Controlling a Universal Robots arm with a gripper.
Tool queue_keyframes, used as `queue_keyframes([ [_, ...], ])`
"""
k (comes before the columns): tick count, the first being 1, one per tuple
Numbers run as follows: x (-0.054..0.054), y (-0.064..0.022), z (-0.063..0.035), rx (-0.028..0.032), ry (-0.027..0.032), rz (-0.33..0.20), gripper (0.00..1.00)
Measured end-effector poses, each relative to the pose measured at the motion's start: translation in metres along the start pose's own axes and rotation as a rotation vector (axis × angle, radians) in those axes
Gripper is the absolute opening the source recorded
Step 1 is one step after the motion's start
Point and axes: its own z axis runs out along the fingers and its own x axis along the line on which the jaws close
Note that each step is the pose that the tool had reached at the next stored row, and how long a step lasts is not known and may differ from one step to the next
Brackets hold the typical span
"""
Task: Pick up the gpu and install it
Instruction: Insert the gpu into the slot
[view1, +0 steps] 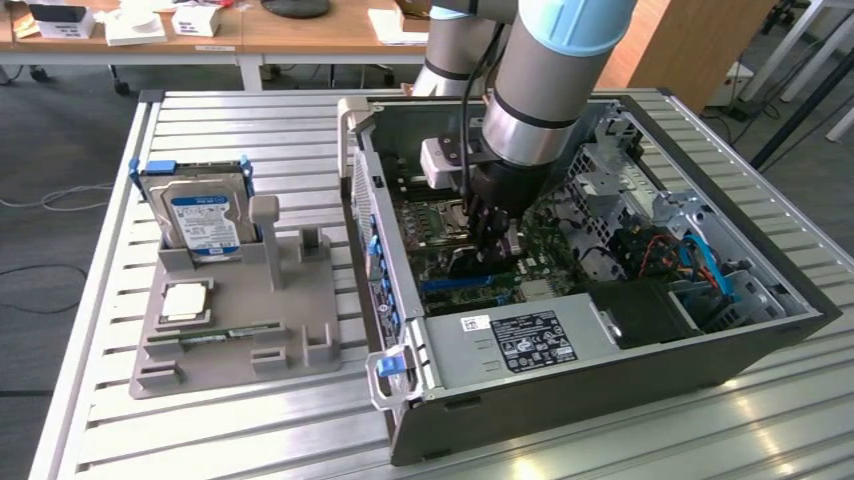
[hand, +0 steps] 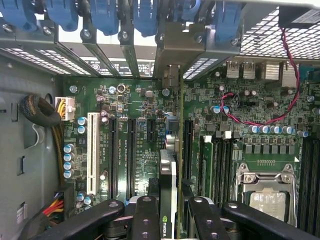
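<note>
One arm, one gripper (hand: 172, 220), mine. It is clamped on the one gpu (hand: 168, 175), with black fingers (hand: 145, 215) on both flat faces. The card stands on edge: thin, dark, with a brownish board line and a small logo near my fingers.

In the exterior view I'm at frame centre, reaching down into the one open PC case (view1: 601, 395), which is dark grey metal. The card is mostly hidden there behind my fingers and wrist. It sits over the green motherboard (hand: 125, 100), among long black slots and next to one white slot (hand: 91, 152). I can't tell whether its edge is seated, because my fingers cover the near end.

Also in the case:
- one metal-framed CPU socket (hand: 265, 192)
- one looping red wire (hand: 250, 117)
- one silver power supply (view1: 527, 335) with a black label
- a row of blue clips (hand: 102, 15), cut off at the frame edge, so not counted

At the exterior view's left, one grey moulded tray (view1: 234, 290) sits on the slatted metal table (view1: 240, 130). It holds:
- one upright silver hard drive (view1: 200, 215)
- one square CPU chip (view1: 184, 300)
- one slim green RAM stick (view1: 214, 336)
</note>
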Motion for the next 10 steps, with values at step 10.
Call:
queue_keyframes([
  [10, 0.0001, 0.0000, 0.0000, 0.0008, -0.0002, 0.014, 0.27],
])
